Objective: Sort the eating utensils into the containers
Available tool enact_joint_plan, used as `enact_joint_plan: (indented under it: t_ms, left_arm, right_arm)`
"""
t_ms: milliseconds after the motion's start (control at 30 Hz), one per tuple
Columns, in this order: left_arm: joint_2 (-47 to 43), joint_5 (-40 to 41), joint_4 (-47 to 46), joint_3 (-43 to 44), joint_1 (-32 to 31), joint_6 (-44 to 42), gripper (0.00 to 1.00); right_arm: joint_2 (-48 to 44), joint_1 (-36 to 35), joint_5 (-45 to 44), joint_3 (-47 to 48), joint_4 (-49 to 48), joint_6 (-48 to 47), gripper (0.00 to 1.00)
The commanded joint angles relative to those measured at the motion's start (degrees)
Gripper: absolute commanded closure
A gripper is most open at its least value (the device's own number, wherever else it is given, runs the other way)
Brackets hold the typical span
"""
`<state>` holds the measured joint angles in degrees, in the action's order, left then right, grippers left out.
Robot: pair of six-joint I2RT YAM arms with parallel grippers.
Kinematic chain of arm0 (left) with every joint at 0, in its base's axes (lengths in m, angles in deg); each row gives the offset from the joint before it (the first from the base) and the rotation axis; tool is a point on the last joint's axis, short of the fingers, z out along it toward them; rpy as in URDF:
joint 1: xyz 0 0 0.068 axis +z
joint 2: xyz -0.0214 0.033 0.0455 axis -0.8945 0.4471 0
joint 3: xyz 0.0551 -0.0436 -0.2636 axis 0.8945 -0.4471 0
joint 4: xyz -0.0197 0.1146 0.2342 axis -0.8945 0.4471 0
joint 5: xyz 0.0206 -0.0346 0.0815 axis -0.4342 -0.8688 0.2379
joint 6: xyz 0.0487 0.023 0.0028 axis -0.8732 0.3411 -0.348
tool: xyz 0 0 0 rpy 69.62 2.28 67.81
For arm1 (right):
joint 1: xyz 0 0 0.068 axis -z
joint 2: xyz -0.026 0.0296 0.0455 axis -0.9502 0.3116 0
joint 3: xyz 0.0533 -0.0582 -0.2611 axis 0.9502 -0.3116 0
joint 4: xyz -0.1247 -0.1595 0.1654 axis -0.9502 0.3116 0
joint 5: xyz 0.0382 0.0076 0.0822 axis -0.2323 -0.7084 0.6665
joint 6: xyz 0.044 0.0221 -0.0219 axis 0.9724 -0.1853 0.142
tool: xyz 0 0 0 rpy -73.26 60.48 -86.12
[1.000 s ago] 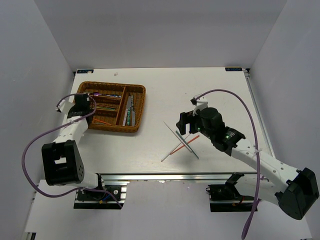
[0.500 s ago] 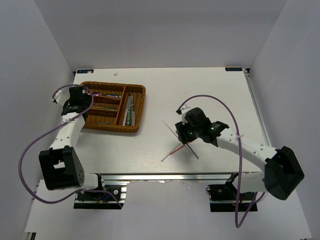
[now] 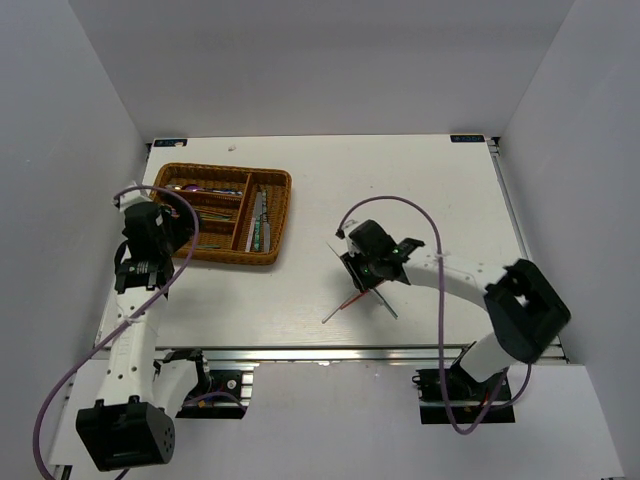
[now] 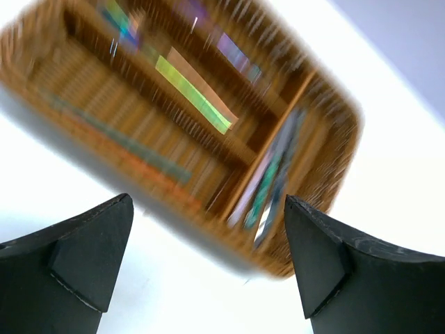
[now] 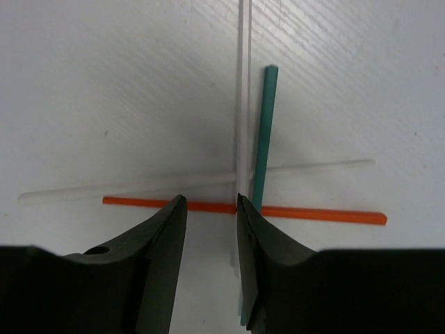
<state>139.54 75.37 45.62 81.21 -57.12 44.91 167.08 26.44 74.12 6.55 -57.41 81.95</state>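
1. Chopsticks are lying loose on the table, to the right of the tray and well apart from it. There are four of them, crossing in one small heap.
2. Seen from the right wrist, the orange stick is lying crosswise, with one grey stick running nearly alongside it.
3. A second grey stick and the green stick are running lengthwise, side by side, and meeting the other two at the crossing.
4. The right gripper is hanging directly over that crossing with its jaws a narrow gap apart. The orange stick is showing through the gap, and nothing is being gripped.
5. Its right fingertip is sitting just beside the lengthwise grey and green sticks. Whether it is touching them I cannot tell.
6. The left gripper is hanging just beside the tray's left side, jaws spread wide and holding nothing.
7. Utensils are lying in the tray's long sections. The left wrist view is showing them too blurred to tell apart.
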Motion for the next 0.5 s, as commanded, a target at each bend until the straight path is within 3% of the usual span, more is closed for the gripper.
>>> enact_joint_plan:
  t_ms: [0, 133, 467]
  left_arm:
    - [-0.79, -0.76, 2.19, -1.74, -0.88, -5.04, 0.02]
    - [-0.96, -2.67, 1.15, -2.87, -1.40, -5.04, 0.02]
    - [-1.05, -3.56, 1.24, -2.96, -1.76, -5.22, 0.02]
  right_arm:
    - [7.44, -0.21, -2.82, 7.40, -1.46, -2.55, 0.59]
    - [12.13, -0.29, -3.62, 12.33, 0.57, -2.55, 0.60]
    - [14.85, -0.30, -4.59, 13.48, 0.75, -4.40, 0.59]
